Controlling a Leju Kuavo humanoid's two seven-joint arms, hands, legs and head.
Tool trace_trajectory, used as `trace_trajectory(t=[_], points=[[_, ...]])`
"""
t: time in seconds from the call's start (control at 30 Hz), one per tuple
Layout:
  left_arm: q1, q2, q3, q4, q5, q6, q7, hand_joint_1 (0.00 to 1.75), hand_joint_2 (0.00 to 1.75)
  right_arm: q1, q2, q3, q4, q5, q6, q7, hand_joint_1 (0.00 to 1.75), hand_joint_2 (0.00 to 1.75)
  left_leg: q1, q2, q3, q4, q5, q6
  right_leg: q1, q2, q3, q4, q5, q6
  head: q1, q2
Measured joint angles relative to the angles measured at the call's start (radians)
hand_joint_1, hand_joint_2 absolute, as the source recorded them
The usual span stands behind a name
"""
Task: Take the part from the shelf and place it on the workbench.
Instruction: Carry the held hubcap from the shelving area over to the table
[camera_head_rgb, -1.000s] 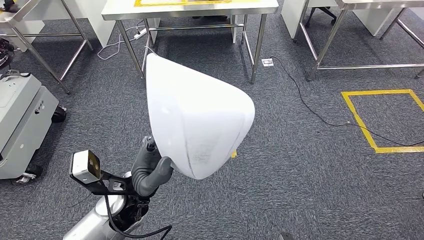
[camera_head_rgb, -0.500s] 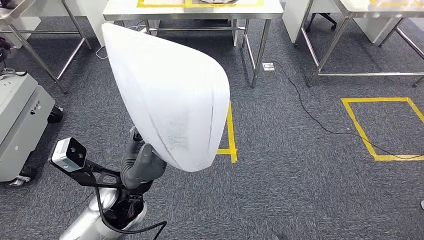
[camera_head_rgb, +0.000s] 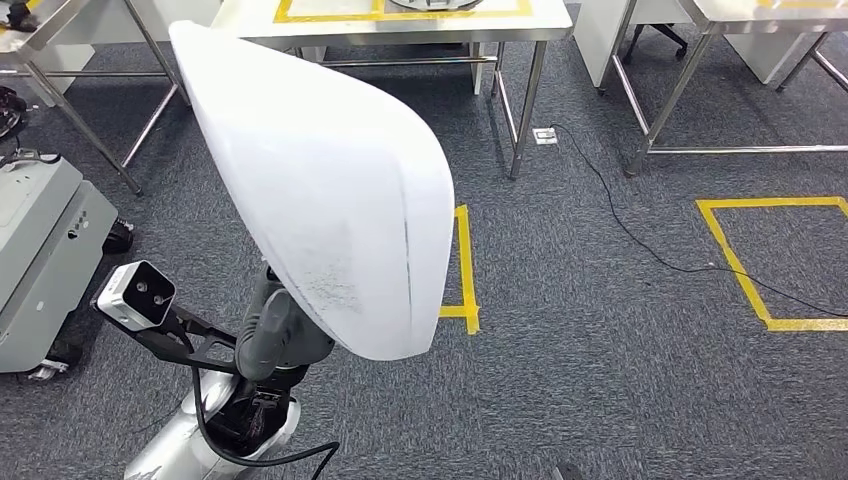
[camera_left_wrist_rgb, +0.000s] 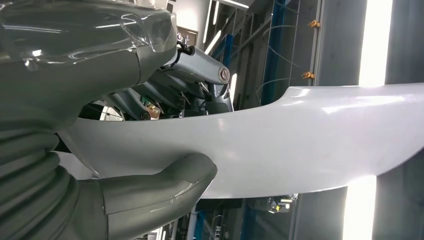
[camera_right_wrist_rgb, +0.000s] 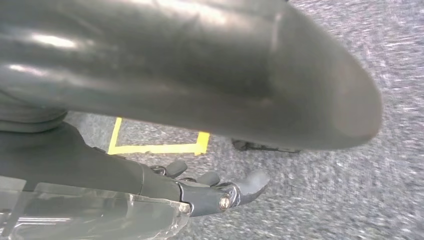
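Left hand carrying the white part toward the table

The left hand (camera_head_rgb: 285, 335) clamps the lower edge of the part (camera_head_rgb: 320, 190), thumb beneath and fingers above; the right hand (camera_right_wrist_rgb: 220, 192) hangs over the carpet, grasping nothing, fingers loosely apart. The part rides in the air, short of the table (camera_head_rgb: 400, 20)'s near edge. It is large, smooth, glossy and curved; held by one rim, it could slip or swing.
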Motion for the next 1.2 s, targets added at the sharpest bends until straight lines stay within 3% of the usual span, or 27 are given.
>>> trace_trajectory(t=[0.1, 0.13, 0.17, 0.23, 0.3, 0.4, 0.47, 0.5, 0.57, 0.63, 0.67, 0.7, 0.77, 0.83, 0.9, 1.0, 1.03, 1.1, 1.13, 1.17, 1.2], points=[[-0.002, 0.000, 0.003, 0.001, 0.002, -0.001, 0.001, 1.75, 1.75, -0.001, 0.001, 0.000, 0.000, 0.000, -0.001, 0.002, 0.00, 0.00, 0.008, 0.005, -0.117, 0.201, -0.067, -0.014, 0.003, 0.001, 0.012, 0.000, -0.012, -0.011, -0.002, 0.000], [-0.002, 0.001, 0.003, 0.002, 0.002, -0.001, 0.001, 1.75, 1.75, 0.000, 0.002, 0.000, 0.000, -0.001, -0.001, 0.002, 0.00, 0.00, 0.009, 0.005, -0.145, 0.234, -0.063, -0.014, 0.005, 0.002, 0.017, 0.000, -0.017, -0.011, -0.002, 0.000], [-0.002, 0.001, 0.003, 0.002, 0.002, -0.001, 0.002, 1.75, 1.75, 0.000, 0.002, 0.000, 0.000, -0.002, -0.001, 0.003, 0.00, 0.00, 0.009, 0.006, -0.153, 0.227, -0.039, -0.013, 0.006, 0.003, 0.024, 0.000, -0.022, -0.011, -0.002, 0.000], [-0.004, 0.001, 0.003, 0.003, 0.002, -0.001, 0.003, 1.75, 1.75, 0.000, 0.004, 0.000, 0.000, -0.005, -0.002, 0.005, 0.00, 0.00, 0.006, 0.006, -0.112, 0.103, 0.055, 0.001, 0.010, 0.006, 0.043, -0.001, -0.034, -0.009, -0.002, 0.000], [-0.009, 0.000, 0.003, 0.003, 0.001, -0.002, 0.006, 1.75, 1.75, -0.001, 0.006, 0.000, 0.000, -0.006, 0.003, 0.006, 0.00, 0.00, -0.002, 0.008, -0.059, -0.018, 0.109, 0.023, 0.012, 0.008, 0.054, -0.003, -0.043, -0.005, 0.000, 0.000], [-0.016, -0.002, 0.001, 0.003, -0.002, -0.001, 0.011, 1.75, 1.75, -0.002, 0.002, 0.000, 0.000, -0.005, 0.025, 0.008, 0.00, 0.00, -0.013, 0.009, -0.038, -0.062, 0.105, 0.040, 0.011, 0.007, 0.054, -0.009, -0.048, 0.010, -0.002, 0.000], [-0.018, -0.007, 0.000, 0.002, -0.005, -0.001, 0.013, 1.75, 1.75, -0.002, -0.003, 0.000, 0.000, -0.004, 0.033, 0.010, 0.00, 0.00, -0.009, 0.010, -0.017, -0.085, 0.108, 0.046, 0.013, 0.004, 0.054, 0.001, -0.057, 0.016, -0.002, 0.000], [-0.021, -0.010, -0.001, 0.002, -0.006, -0.001, 0.014, 1.75, 1.75, -0.002, -0.006, 0.000, 0.000, -0.004, 0.034, 0.010, 0.00, 0.00, -0.005, 0.010, -0.004, -0.098, 0.110, 0.049, 0.014, 0.003, 0.041, 0.031, -0.069, 0.016, -0.001, 0.000], [-0.025, -0.016, -0.002, 0.003, -0.007, 0.000, 0.015, 1.75, 1.75, -0.001, -0.013, 0.000, 0.000, -0.004, 0.035, 0.011, 0.00, 0.00, -0.003, 0.011, 0.012, -0.108, 0.106, 0.056, 0.012, 0.002, -0.031, 0.155, -0.108, 0.014, 0.002, 0.000], [-0.026, -0.019, -0.005, 0.006, -0.008, 0.001, 0.016, 1.75, 1.75, 0.003, -0.020, 0.000, 0.000, -0.004, 0.035, 0.011, 0.00, 0.00, -0.005, 0.008, 0.018, -0.107, 0.097, 0.056, 0.006, 0.001, -0.112, 0.263, -0.128, 0.022, 0.004, 0.000], [-0.025, -0.019, -0.007, 0.008, -0.008, 0.001, 0.017, 1.75, 1.75, 0.005, -0.022, 0.000, 0.000, -0.004, 0.035, 0.010, 0.00, 0.00, -0.005, 0.006, 0.023, -0.106, 0.091, 0.054, 0.003, 0.001, -0.127, 0.268, -0.114, 0.032, 0.004, 0.000], [-0.025, -0.019, -0.009, 0.009, -0.007, 0.001, 0.018, 1.75, 1.75, 0.006, -0.024, 0.000, 0.000, -0.004, 0.035, 0.010, 0.00, 0.00, -0.004, 0.005, 0.029, -0.103, 0.084, 0.051, 0.000, 0.001, -0.120, 0.228, -0.084, 0.044, 0.004, 0.000], [-0.026, -0.019, -0.012, 0.010, -0.002, 0.001, 0.019, 1.75, 1.75, 0.006, -0.027, 0.000, 0.000, -0.005, 0.035, 0.009, 0.00, 0.00, -0.004, 0.004, 0.041, -0.092, 0.063, 0.041, -0.005, -0.002, -0.065, 0.089, -0.007, 0.063, 0.004, 0.000], [-0.027, -0.019, -0.015, 0.010, 0.002, 0.002, 0.020, 1.75, 1.75, 0.006, -0.028, 0.000, 0.000, -0.006, 0.036, 0.008, 0.00, 0.00, -0.009, 0.004, 0.044, -0.077, 0.043, 0.029, -0.005, -0.004, -0.029, 0.008, 0.026, 0.054, 0.005, 0.000], [-0.029, -0.019, -0.016, 0.011, 0.003, 0.002, 0.022, 1.75, 1.75, 0.006, -0.028, -0.001, 0.000, -0.006, 0.036, 0.007, 0.00, 0.00, -0.010, 0.005, 0.044, -0.071, 0.033, 0.019, -0.002, -0.002, -0.025, 0.005, 0.019, 0.031, 0.006, 0.000], [-0.030, -0.019, -0.016, 0.010, 0.004, 0.002, 0.023, 1.75, 1.75, 0.006, -0.027, -0.001, 0.000, -0.007, 0.036, 0.005, 0.00, 0.00, -0.003, 0.007, 0.027, -0.029, 0.004, 0.002, -0.007, 0.001, -0.011, 0.003, 0.007, 0.010, 0.004, 0.000], [-0.031, -0.019, -0.016, 0.010, 0.004, 0.001, 0.023, 1.75, 1.75, 0.005, -0.027, -0.001, 0.000, -0.007, 0.036, 0.005, 0.00, 0.00, 0.000, 0.007, 0.000, 0.024, -0.018, -0.004, -0.008, 0.002, -0.006, 0.003, 0.003, 0.003, 0.003, 0.000], [-0.030, -0.018, -0.016, 0.011, 0.005, 0.001, 0.023, 1.75, 1.75, 0.005, -0.027, -0.001, 0.000, -0.008, 0.036, 0.005, 0.00, 0.00, 0.006, 0.008, -0.085, 0.167, -0.067, -0.013, -0.005, 0.002, 0.003, 0.003, -0.007, -0.005, 0.002, 0.000], [-0.029, -0.018, -0.016, 0.011, 0.005, 0.001, 0.023, 1.75, 1.75, 0.006, -0.027, -0.001, 0.000, -0.009, 0.036, 0.005, 0.00, 0.00, 0.008, 0.008, -0.124, 0.221, -0.076, -0.014, -0.004, 0.002, 0.007, 0.003, -0.012, -0.006, 0.002, 0.000], [-0.029, -0.017, -0.016, 0.012, 0.005, 0.001, 0.023, 1.75, 1.75, 0.008, -0.027, -0.001, 0.000, -0.009, 0.036, 0.005, 0.00, 0.00, 0.009, 0.008, -0.145, 0.238, -0.063, -0.014, -0.002, 0.003, 0.014, 0.003, -0.017, -0.007, 0.002, 0.000], [-0.029, -0.017, -0.016, 0.012, 0.005, 0.001, 0.023, 1.75, 1.75, 0.009, -0.027, -0.001, 0.000, -0.009, 0.036, 0.005, 0.00, 0.00, 0.009, 0.008, -0.146, 0.212, -0.027, -0.011, 0.000, 0.004, 0.024, 0.003, -0.023, -0.006, 0.002, 0.000]])
